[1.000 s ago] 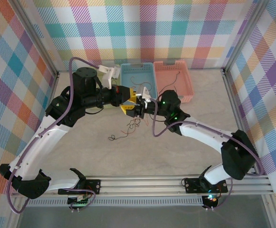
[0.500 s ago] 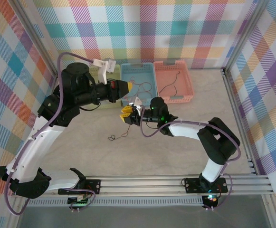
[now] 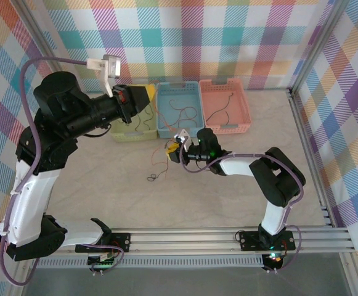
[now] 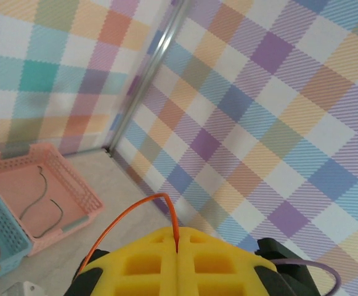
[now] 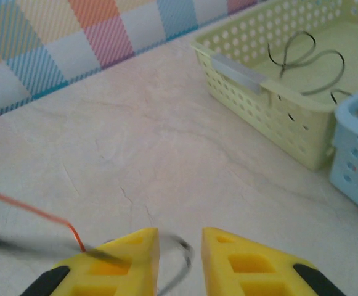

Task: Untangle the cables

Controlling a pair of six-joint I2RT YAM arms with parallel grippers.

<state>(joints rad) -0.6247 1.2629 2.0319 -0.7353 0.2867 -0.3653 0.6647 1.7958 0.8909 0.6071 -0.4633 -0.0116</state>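
Observation:
My left gripper [image 3: 143,97] is raised high over the yellow-green basket. In the left wrist view its yellow jaws [image 4: 177,233] are shut on a thin orange cable [image 4: 135,213], which arches out of the seam and runs down to the left. My right gripper [image 3: 170,152] sits low over the table in front of the blue basket. Its jaws [image 5: 180,237] stand apart, with a blurred dark cable [image 5: 185,253] looping in the gap and lying across the left finger. The orange cable [image 5: 37,209] trails off to the left there. A small dark cable loop [image 3: 152,178] lies on the table.
Three baskets line the back: yellow-green [image 3: 122,134], blue [image 3: 166,123] and pink [image 3: 240,126], each holding loose cables. The yellow-green basket [image 5: 259,105] is just ahead and to the right of my right gripper. Plaid walls close in the back and both sides.
My left arm has lifted and swung back to the left, drawing the orange cable out. My right gripper has moved down towards the table, and its jaws have narrowed.

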